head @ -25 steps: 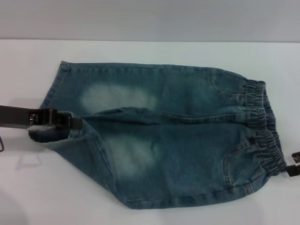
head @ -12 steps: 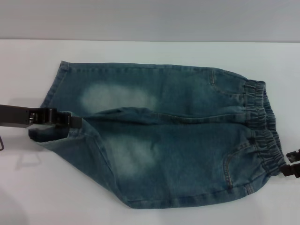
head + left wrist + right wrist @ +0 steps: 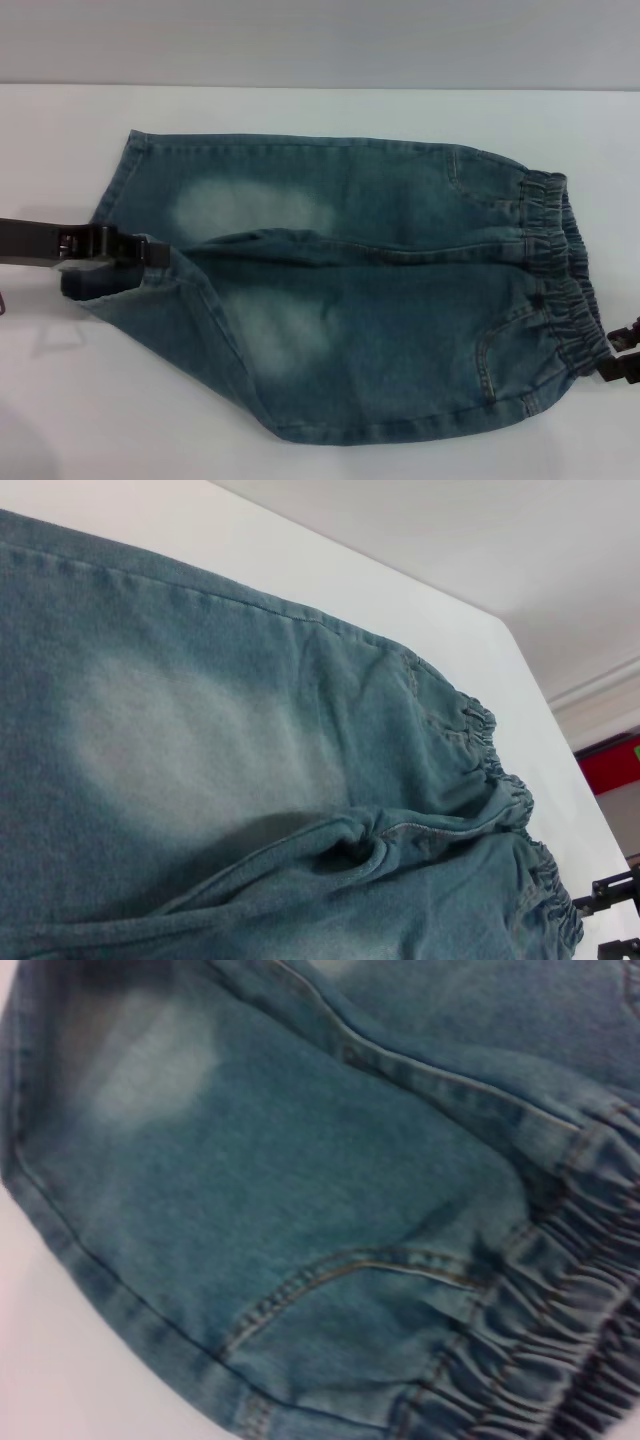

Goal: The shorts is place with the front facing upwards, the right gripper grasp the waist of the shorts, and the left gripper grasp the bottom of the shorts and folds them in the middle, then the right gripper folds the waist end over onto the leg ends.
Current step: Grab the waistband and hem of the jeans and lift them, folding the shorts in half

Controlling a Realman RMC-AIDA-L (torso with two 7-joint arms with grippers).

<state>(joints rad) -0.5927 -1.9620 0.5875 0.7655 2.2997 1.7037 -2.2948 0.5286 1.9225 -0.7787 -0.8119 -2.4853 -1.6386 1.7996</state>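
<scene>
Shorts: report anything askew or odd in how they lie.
The shorts lie skewed: the nearer leg overlaps the farther one at the middle seam, and its hem corner is bunched and lifted at the left tool.

A plain white table (image 3: 330, 110) meets a grey wall (image 3: 320, 40); a red patch (image 3: 612, 763) shows beyond.

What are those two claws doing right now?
Left gripper: at the leg hem, grip cannot be told.
Right gripper: beside the waistband, cannot be told.

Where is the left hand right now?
In the head view the left hand is at the robot's left, at the leg hems of the shorts, between the two legs, above the white table.
</scene>
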